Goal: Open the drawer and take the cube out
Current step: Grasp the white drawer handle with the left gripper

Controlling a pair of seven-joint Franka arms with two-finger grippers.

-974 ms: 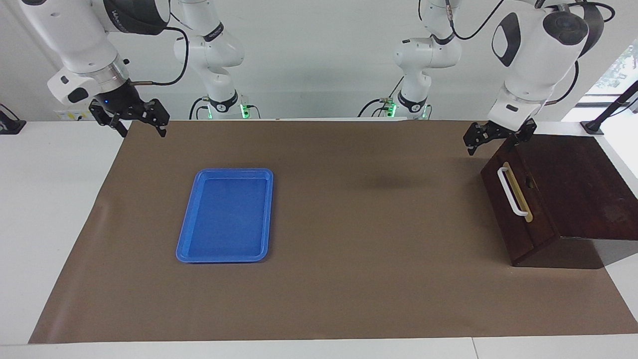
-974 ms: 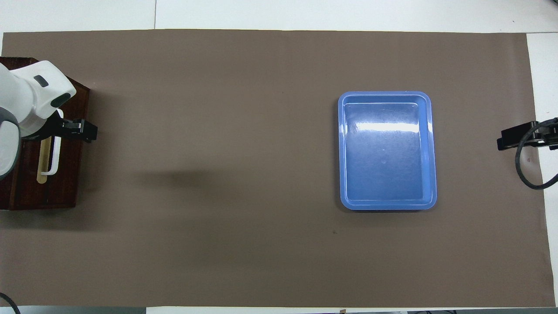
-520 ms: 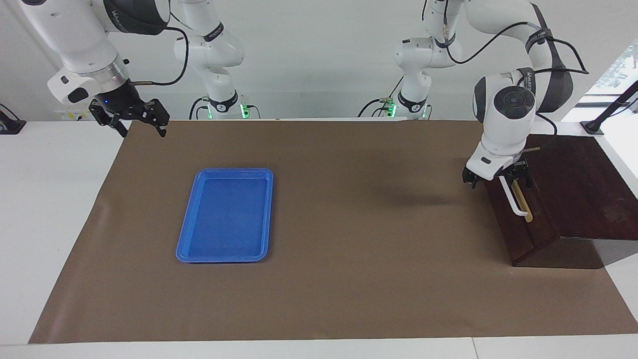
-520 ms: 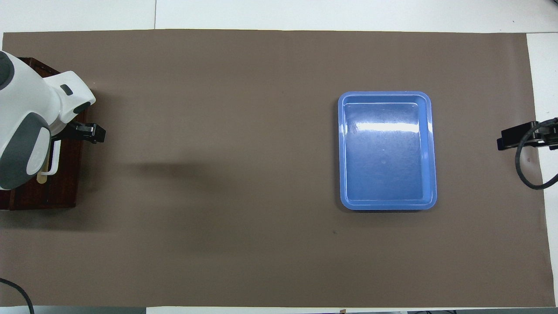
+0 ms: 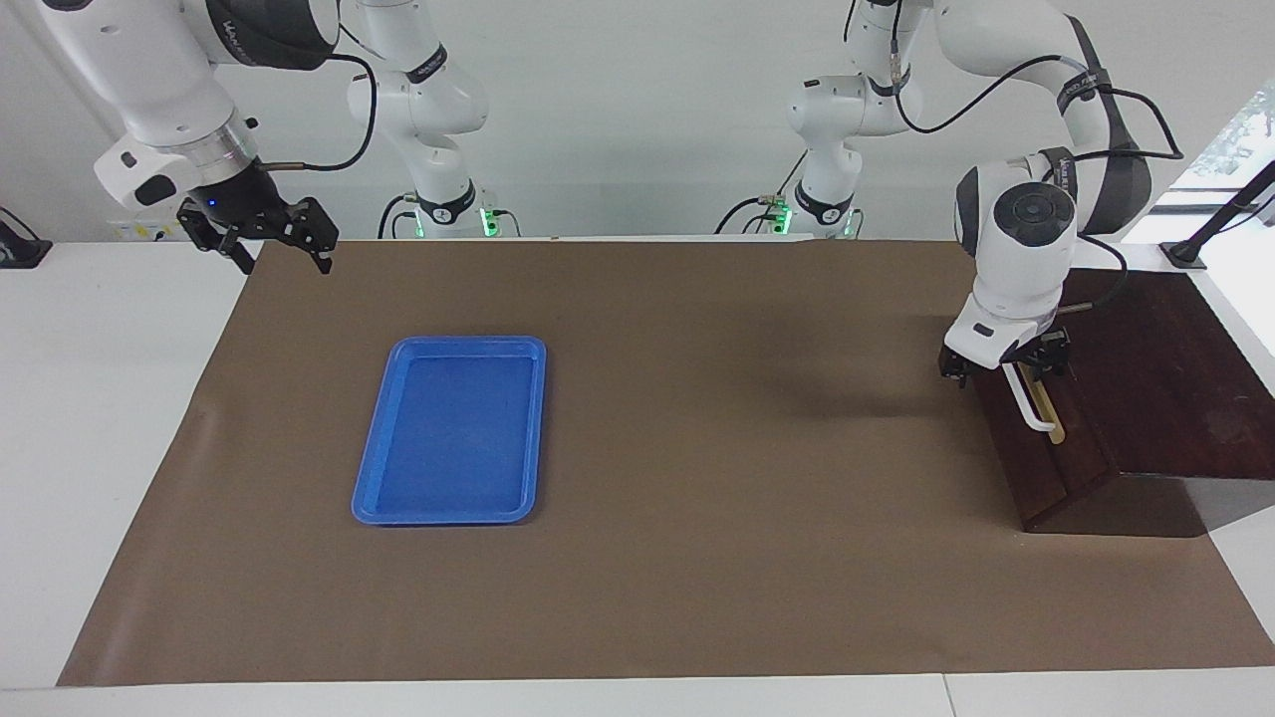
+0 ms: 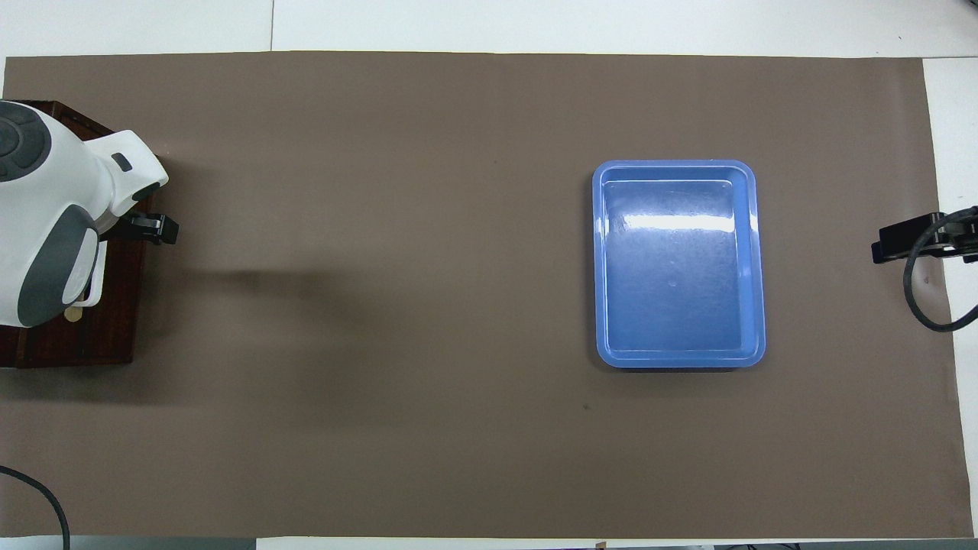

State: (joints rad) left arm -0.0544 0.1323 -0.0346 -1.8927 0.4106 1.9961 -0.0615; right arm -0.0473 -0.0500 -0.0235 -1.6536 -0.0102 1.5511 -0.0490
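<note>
Left claw (image 5: 1004, 366) spread, down at upper end of white bar handle (image 5: 1028, 401) on shut dark brown wooden drawer (image 5: 1036, 438), at three o'clock on paper-covered bench (image 5: 697, 418). Right claw (image 5: 261, 237) spread, waiting at ten o'clock, clear of flat blue plastic tray (image 5: 453, 430).

White table (image 5: 120, 418), brown paper sheet (image 5: 697, 518) covering most of it (bare white margins at the frame edges), blue tray (image 5: 453, 430) flat on the paper at centre left of the facing view, dark wooden box (image 5: 1146, 398) at right edge
</note>
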